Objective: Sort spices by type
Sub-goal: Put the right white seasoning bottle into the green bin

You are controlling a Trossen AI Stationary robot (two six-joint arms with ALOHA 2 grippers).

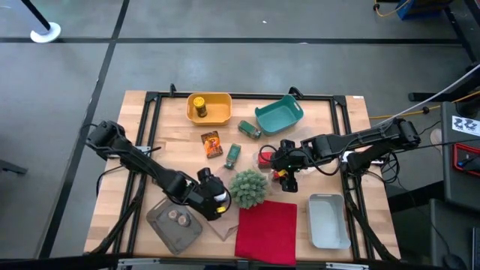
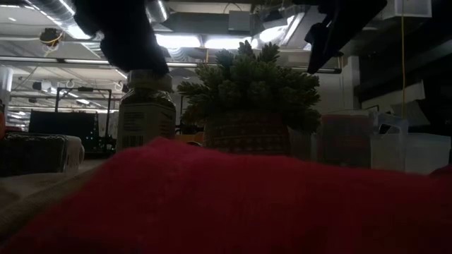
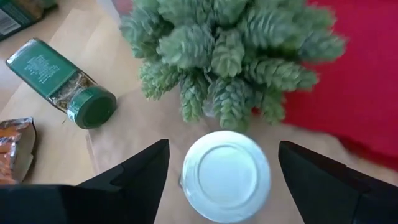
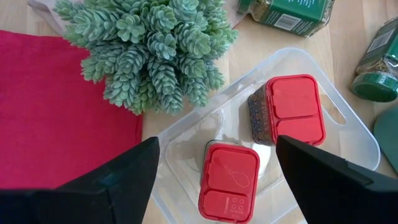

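The left tool (image 3: 221,171) stands wide over a white-capped jar (image 3: 226,175), which sits upright on the surface between its fingers, apparently untouched, with the plant ball (image 3: 230,56) just beside it at 12 o'clock and a green jar (image 3: 62,81) lying on its side at 10 o'clock. The right tool (image 4: 214,171) hangs wide above a clear tray (image 4: 348,146) holding two red-lidded tins (image 4: 228,180), one directly between its fingers, the other at 1 o'clock

foil packet (image 3: 13,152) cropped, brown discs (image 1: 179,218) indistinct
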